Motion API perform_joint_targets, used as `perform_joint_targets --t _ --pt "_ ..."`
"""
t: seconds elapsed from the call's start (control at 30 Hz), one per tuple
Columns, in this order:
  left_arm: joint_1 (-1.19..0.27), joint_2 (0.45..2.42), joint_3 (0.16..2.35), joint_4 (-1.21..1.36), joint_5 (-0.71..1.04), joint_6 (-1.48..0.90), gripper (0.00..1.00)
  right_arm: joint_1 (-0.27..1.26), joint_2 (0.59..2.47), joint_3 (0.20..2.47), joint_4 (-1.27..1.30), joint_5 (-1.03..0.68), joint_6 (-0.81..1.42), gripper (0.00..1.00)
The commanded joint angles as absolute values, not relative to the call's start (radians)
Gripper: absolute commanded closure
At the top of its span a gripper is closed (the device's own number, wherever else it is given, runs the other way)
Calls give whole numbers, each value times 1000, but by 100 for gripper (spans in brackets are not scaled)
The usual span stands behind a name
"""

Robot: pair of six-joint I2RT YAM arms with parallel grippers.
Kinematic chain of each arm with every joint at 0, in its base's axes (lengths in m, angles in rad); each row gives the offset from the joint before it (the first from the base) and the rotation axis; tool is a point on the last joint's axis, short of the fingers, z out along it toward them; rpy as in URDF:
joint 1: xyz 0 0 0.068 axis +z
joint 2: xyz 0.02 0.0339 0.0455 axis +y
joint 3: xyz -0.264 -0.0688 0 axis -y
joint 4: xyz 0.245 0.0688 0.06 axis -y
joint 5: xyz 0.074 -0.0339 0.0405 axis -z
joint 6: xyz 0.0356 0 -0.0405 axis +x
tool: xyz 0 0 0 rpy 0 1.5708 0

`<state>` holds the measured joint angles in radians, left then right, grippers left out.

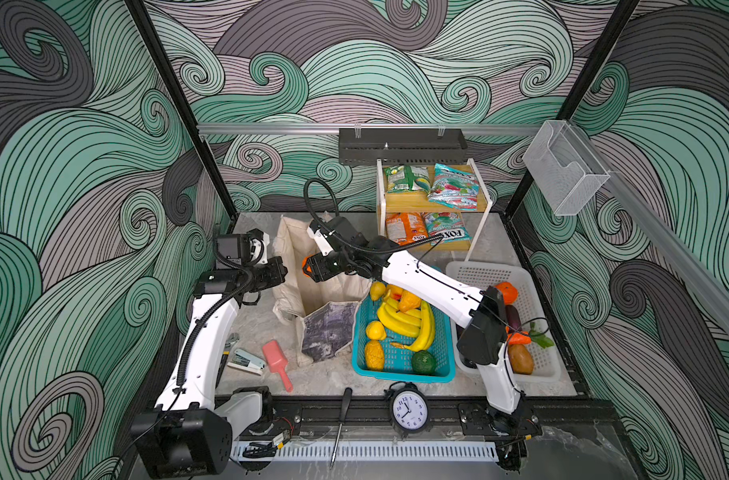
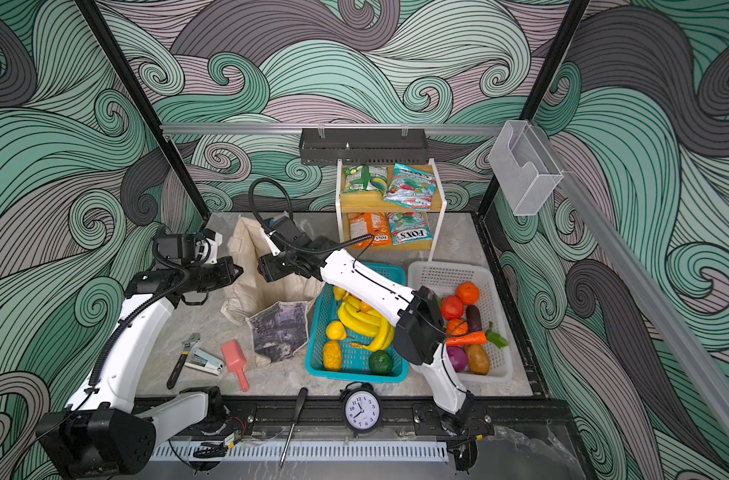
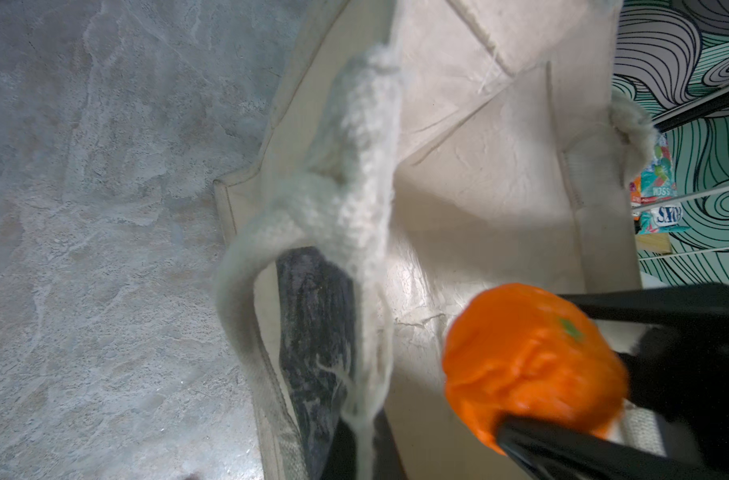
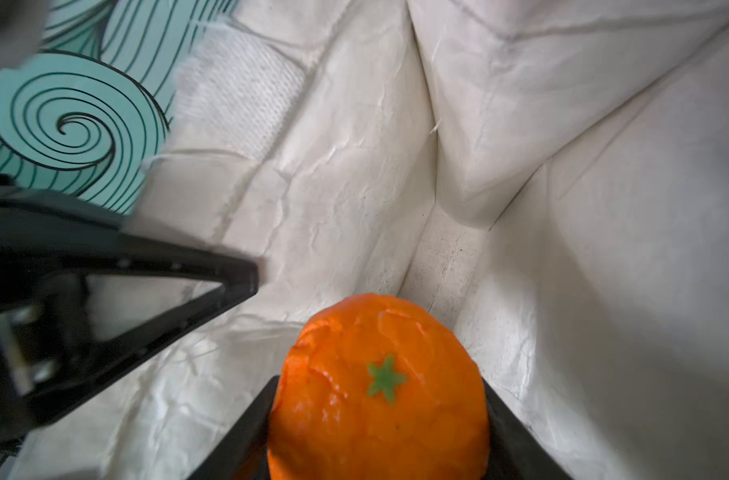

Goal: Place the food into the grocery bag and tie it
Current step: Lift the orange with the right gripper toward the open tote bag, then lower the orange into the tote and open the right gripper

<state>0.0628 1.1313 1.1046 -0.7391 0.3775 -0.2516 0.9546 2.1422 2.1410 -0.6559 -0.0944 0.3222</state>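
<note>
1. The grocery bag (image 1: 290, 253) (image 2: 246, 257) is seen standing open on the worktop (image 1: 263, 328) in both top views.
2. The left tool (image 1: 283, 270) (image 2: 236, 270) is clenched on the grocery bag's rim, on the side away from the baskets. A cream handle (image 3: 354, 174) is attached next to that spot.
3. In the right wrist view, one black finger of the left tool (image 4: 238, 278) is seen lying against the inside wall of the grocery bag (image 4: 354, 166).
4. The right tool (image 1: 309, 268) (image 2: 265, 269) is reached over the grocery bag's mouth from the basket side and is closed on the orange (image 1: 305, 269).
5. The orange (image 4: 379, 386) (image 3: 533, 361) is gripped between the two black fingers above the pale interior of the grocery bag (image 3: 500, 166). Its green star mark is turned toward the right wrist camera. No contact with the grocery bag's floor can be made out.
6. A teal basket (image 1: 400, 376) is set just beside the grocery bag, with bananas (image 1: 400, 322) and other yellow fruit lying in it.
7. A white basket (image 1: 479, 270) is placed beyond the teal basket, farther from the grocery bag. An eggplant (image 2: 474, 318) and a carrot (image 2: 466, 338) are lying in it.
8. Behind the teal basket, near the back wall, a green packet (image 1: 406, 178) and a teal-red packet (image 1: 454, 187) are laid on the top shelf of a small rack (image 1: 421, 203).
</note>
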Motion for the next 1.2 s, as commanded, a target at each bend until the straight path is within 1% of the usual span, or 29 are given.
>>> perform_joint_targets --t 0.0,0.07,0.1,0.2,0.27,0.37,0.47,0.57,0.73,0.93,1.17 --pt "57 1122 1106 -720 397 -242 100 956 2227 2206 -696 -81 363 47" --pt "56 1123 1109 -724 394 -239 100 954 2270 2215 -695 -77 400 47" --pt "56 1122 1109 -726 399 -238 100 955 2289 2216 -695 -77 409 45" --pt "56 1124 1108 -722 405 -240 100 962 2303 2192 -690 -70 416 45" --pt "57 1126 1109 -723 405 -241 100 970 2297 2167 -689 -44 415 46" --pt "56 1123 1111 -723 407 -242 100 971 2305 2146 -682 -50 425 46" --pt "56 1110 1108 -714 418 -243 100 971 2357 2165 -674 -54 427 47" --pt "55 1095 1099 -685 464 -239 100 964 2423 2202 -676 -23 422 48" --pt "55 1090 1097 -687 439 -239 100 932 2475 2215 -676 -32 477 50" --pt "55 1091 1098 -688 438 -242 100 924 2505 2211 -676 21 473 50" --pt "55 1103 1098 -696 422 -247 100 908 2565 2219 -688 -43 488 49"
